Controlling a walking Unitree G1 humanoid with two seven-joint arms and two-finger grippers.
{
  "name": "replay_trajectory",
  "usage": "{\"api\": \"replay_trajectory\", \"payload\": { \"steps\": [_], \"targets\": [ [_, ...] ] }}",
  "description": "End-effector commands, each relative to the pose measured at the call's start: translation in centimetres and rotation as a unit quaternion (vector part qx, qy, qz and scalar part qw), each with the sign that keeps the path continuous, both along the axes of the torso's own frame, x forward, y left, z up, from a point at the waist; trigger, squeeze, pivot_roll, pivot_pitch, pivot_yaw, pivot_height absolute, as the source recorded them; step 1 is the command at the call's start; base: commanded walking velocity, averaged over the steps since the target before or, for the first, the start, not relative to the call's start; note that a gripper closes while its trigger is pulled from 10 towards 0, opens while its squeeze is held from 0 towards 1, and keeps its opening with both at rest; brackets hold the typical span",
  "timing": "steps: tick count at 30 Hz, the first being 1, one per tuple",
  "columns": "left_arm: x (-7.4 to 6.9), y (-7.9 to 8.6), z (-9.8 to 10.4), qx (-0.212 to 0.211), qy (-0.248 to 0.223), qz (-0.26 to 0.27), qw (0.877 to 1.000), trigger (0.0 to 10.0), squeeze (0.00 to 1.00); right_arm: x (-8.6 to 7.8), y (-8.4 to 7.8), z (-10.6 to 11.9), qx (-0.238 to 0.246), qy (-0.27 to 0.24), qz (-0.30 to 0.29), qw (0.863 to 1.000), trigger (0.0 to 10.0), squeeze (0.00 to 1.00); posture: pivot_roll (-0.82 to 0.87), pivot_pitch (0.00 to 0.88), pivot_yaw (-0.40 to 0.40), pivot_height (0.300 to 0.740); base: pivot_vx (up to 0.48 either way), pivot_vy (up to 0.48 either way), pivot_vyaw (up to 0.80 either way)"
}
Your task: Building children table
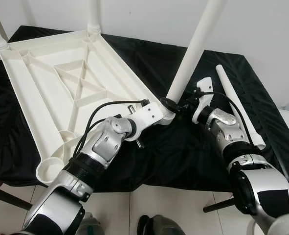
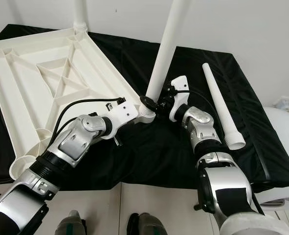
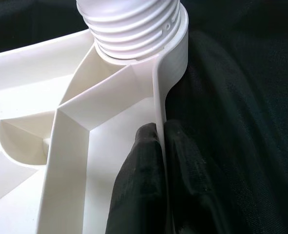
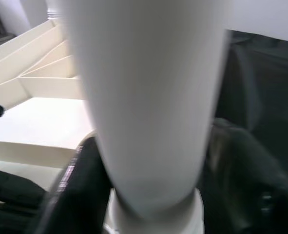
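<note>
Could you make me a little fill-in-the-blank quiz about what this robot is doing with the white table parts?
1. The upside-down white plastic tabletop lies on a ______ cloth.
2. The left hand pinches the tabletop's thin ______ near the corner socket.
3. The right hand grips the tall white plastic leg close to its ______ end.
4. One loose white leg lies on the cloth to the robot's ______.

Missing words: black; rim; lower; right
</note>
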State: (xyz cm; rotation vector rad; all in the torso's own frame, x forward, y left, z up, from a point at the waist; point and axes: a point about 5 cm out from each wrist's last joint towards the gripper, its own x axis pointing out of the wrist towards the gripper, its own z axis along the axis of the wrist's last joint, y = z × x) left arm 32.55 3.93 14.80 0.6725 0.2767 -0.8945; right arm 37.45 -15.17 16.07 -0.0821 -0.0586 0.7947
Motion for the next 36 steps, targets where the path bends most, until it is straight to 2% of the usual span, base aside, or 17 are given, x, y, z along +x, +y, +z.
{"api": "replay_trajectory", "payload": {
  "steps": [1,4,5,6,7,17,21,24,31,36],
  "targets": [
    [-0.3,-0.2,-0.8,0.013,0.016,-0.01,1.0,10.0,0.0,0.0,-0.1,-0.3,-0.006,0.006,-0.001,1.0,0.0,0.0,0.08,0.031,-0.094,0.74,0.0,0.0,0.0],
    [-0.3,-0.2,-0.8,0.012,0.016,-0.01,1.0,10.0,0.0,-0.1,-0.1,-0.6,-0.013,0.007,-0.003,1.0,0.0,0.0,0.08,0.032,-0.096,0.74,0.0,0.0,0.0],
    [-0.4,-0.3,-0.8,0.012,0.016,-0.01,1.0,10.0,0.0,-0.1,-0.1,-0.8,-0.015,0.009,-0.007,1.0,5.2,0.0,0.08,0.034,-0.099,0.74,0.0,0.0,0.0],
    [-0.4,-0.3,-0.8,0.012,0.016,-0.01,1.0,10.0,0.0,-0.1,-0.1,-0.8,-0.015,0.009,-0.007,1.0,5.2,0.0,0.08,0.034,-0.099,0.74,0.0,0.0,0.0],
    [-0.4,-0.3,-0.9,0.012,0.017,-0.01,1.0,10.0,0.0,-0.2,-0.1,-1.0,-0.015,0.01,-0.009,1.0,10.0,0.0,0.08,0.034,-0.099,0.74,0.0,0.0,0.0],
    [-0.5,-0.3,-0.9,0.01,0.018,-0.009,1.0,10.0,0.0,-0.3,0.5,-1.0,0.021,0.005,-0.025,0.999,10.0,0.0,0.07,0.037,-0.104,0.74,0.0,0.0,0.0],
    [-0.5,-0.4,-0.9,0.008,0.018,-0.009,1.0,10.0,0.0,-0.2,0.9,-1.4,0.016,0.001,-0.091,0.996,10.0,0.0,0.07,0.039,-0.104,0.74,0.0,0.0,0.0],
    [-0.5,-0.4,-0.9,0.008,0.018,-0.01,1.0,10.0,0.0,-0.3,1.1,-1.4,0.018,-0.003,-0.099,0.995,10.0,0.0,0.07,0.039,-0.103,0.74,0.0,0.0,0.0],
    [-0.6,-0.5,-0.9,0.008,0.019,-0.011,1.0,10.0,0.0,-0.6,2.7,-0.8,0.05,-0.021,-0.131,0.99,10.0,0.0,0.06,0.042,-0.102,0.74,0.0,0.0,0.0],
    [-0.6,-0.5,-0.9,0.007,0.02,-0.011,1.0,10.0,0.0,-1.0,4.3,-0.5,0.08,-0.02,-0.173,0.981,10.0,0.0,0.06,0.043,-0.107,0.74,0.0,0.0,0.0]
  ]
}}
